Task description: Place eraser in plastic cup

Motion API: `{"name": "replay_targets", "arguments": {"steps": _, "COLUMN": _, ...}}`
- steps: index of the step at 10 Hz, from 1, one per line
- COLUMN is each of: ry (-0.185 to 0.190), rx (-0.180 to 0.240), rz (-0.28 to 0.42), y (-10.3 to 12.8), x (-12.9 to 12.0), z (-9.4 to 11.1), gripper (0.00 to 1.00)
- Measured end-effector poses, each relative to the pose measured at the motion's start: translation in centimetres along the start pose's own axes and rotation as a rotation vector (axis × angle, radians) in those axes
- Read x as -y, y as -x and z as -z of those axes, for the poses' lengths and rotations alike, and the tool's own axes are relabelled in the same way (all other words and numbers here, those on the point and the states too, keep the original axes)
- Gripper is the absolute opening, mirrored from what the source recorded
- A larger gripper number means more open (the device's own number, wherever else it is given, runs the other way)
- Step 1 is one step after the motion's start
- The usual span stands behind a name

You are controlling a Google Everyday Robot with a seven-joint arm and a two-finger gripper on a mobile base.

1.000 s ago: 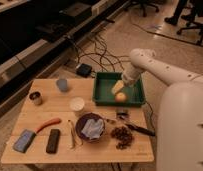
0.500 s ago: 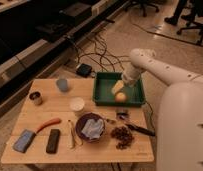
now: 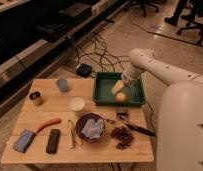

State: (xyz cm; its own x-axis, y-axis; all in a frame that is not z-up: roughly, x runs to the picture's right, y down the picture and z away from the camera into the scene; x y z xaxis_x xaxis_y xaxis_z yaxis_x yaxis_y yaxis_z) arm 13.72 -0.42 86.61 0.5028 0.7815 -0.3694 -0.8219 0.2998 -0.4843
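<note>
Pale wood surface (image 3: 102,150), rectangular, carrying all items listed. White robot arm (image 3: 160,70), entering from the right and bending down over the far right of the surface. Green tray (image 3: 102,95), far right quarter, holding an orange ball (image 3: 121,97). Purple bowl (image 3: 80,122), near centre, with a pale cloth (image 3: 92,129) inside. Eraser (image 3: 53,140), black, lying flat at the near left, between a blue-grey block (image 3: 24,140) and the bowl, just below an orange-handled tool (image 3: 47,124); long axis runs near edge to far edge, far end leaning slightly right. Plastic cup (image 3: 62,84), blue-grey, upright at the far left-centre, well apart from the eraser. White cup (image 3: 76,104), between plastic cup and bowl. Dark metal cup (image 3: 35,97), far left. End effector (image 3: 124,82), above the tray; whether spread or pressed together cannot be told, nor whether it touches anything.
</note>
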Motion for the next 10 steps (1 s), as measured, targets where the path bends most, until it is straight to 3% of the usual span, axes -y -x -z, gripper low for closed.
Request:
{"name": "replay_targets", "arguments": {"steps": 3, "ry": -0.023, "rx": 0.013, "rz": 0.011, "y": 0.1, "x": -0.3, "z": 0.2, "gripper": 0.8}}
{"name": "replay_targets", "arguments": {"steps": 5, "ry": -0.067, "rx": 0.06, "rz": 0.102, "y": 0.1, "x": -2.6, "z": 1.1, "gripper": 0.8}}
{"name": "replay_targets", "arguments": {"steps": 8, "ry": -0.1, "rx": 0.093, "rz": 0.213, "y": 0.5, "x": -7.6, "z": 1.6, "gripper": 0.8}}
{"name": "replay_targets", "arguments": {"steps": 10, "ry": -0.114, "rx": 0.095, "rz": 0.224, "y": 0.3, "x": -7.6, "z": 1.8, "gripper": 0.8}}
